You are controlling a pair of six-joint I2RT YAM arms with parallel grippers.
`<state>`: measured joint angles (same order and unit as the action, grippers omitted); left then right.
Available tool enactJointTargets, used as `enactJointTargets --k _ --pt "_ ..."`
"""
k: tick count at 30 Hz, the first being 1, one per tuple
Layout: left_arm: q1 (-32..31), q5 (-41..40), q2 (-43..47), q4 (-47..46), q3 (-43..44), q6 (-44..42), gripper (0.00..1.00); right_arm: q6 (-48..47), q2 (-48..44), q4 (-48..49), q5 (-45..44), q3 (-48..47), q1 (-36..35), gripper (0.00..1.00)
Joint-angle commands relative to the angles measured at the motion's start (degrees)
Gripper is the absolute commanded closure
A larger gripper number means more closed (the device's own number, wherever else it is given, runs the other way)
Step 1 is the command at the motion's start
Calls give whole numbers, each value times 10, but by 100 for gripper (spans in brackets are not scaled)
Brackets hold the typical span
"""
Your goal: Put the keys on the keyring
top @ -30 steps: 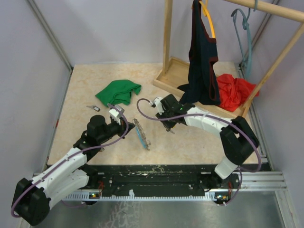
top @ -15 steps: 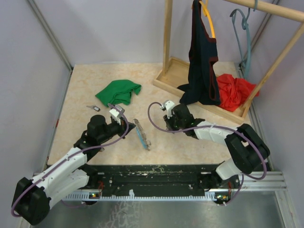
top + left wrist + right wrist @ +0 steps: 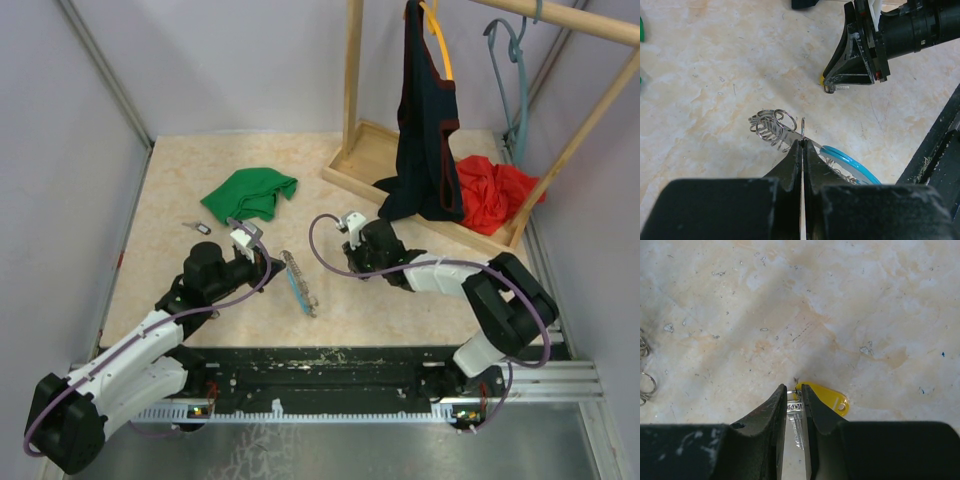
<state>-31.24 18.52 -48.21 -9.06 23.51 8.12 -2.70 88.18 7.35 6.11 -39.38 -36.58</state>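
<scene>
The keyring (image 3: 771, 127) is a string of small silvery rings with a light blue band (image 3: 852, 161). It hangs just above the table, and my left gripper (image 3: 802, 142) is shut on its thin metal strip. From above, the keyring (image 3: 298, 282) lies mid-table beside my left gripper (image 3: 272, 262). A silver key (image 3: 797, 416) with a yellow tag (image 3: 826, 394) lies flat on the table. My right gripper (image 3: 794, 390) is down over it, its fingers closing around the key's head but not yet pressed on it. A second small key (image 3: 197, 227) lies at the left.
A green cloth (image 3: 250, 192) lies at the back left. The wooden rack (image 3: 366, 160) stands at the back right, with a dark garment (image 3: 425, 130) hanging from it and a red cloth (image 3: 495, 190) on its base. The black front rail (image 3: 940, 145) is close to the keyring.
My right arm has swung down and in, setting its fingers over the yellow-tagged key, and the jaws have narrowed around it. The left arm and the keyring have not moved.
</scene>
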Motion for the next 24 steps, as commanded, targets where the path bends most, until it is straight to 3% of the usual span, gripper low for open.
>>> enactJointTargets --k 1,7,12,19,24 --pt "-2 11 0 -18 11 3 100 13 14 9 4 -25 4 82" --pt "-2 10 1 -18 12 4 100 14 26 2 1 -33 4 88" --pt "-2 10 1 -16 14 3 100 10 22 -19 3 -46 4 100" --pt "-2 8 2 -10 17 1 100 -1 27 -188 -8 -137 4 100" --pt "-2 9 0 -7 20 -1 100 -17 96 -348 -9 -234 4 100"
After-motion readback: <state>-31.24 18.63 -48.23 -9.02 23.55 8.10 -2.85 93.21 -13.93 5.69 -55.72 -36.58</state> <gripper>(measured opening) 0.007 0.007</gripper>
